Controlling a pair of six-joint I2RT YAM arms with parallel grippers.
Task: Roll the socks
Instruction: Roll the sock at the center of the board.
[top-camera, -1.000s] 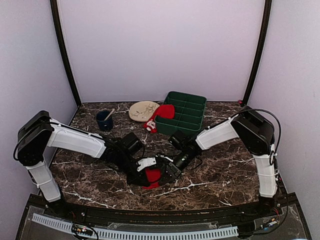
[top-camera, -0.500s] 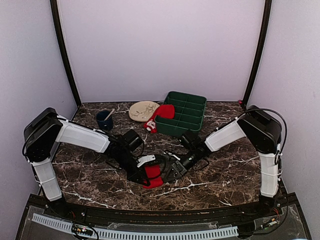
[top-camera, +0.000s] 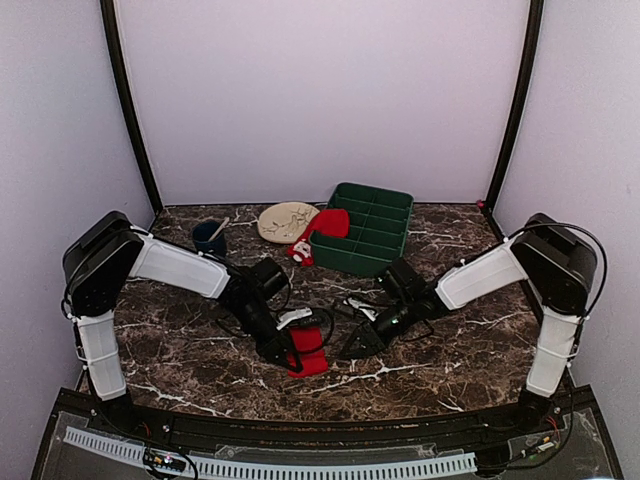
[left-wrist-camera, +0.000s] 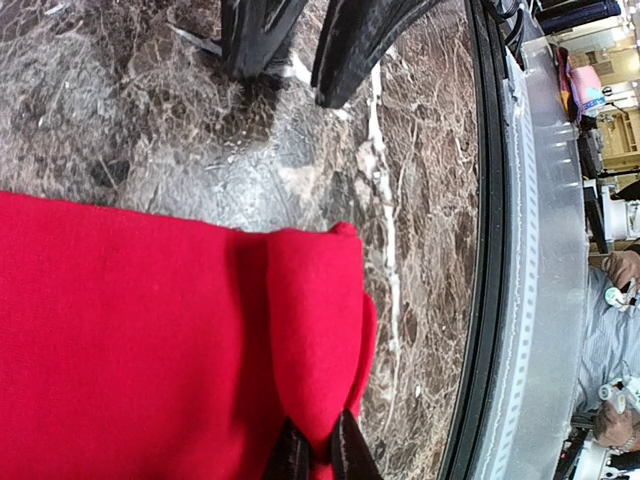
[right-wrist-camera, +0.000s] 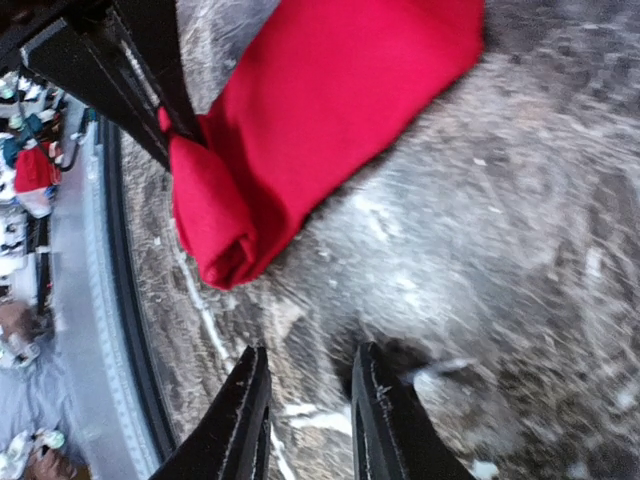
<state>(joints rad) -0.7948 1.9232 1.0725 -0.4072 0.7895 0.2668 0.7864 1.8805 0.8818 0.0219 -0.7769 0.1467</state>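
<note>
dark marble table (top-camera: 190, 372), pale lilac walls (top-camera: 320, 100)

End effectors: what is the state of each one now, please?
Left end effector: closed on a fold of the red sock.
Right end effector: open, holding nothing.

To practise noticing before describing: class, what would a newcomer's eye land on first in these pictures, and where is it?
The bright red sock near the front of the dark marble table stands out first, with a fold of it pinched in the shut left gripper. The right gripper is just beside it, apart, open and empty. Further back, a second red sock drapes over a corner of the green tray.
</note>
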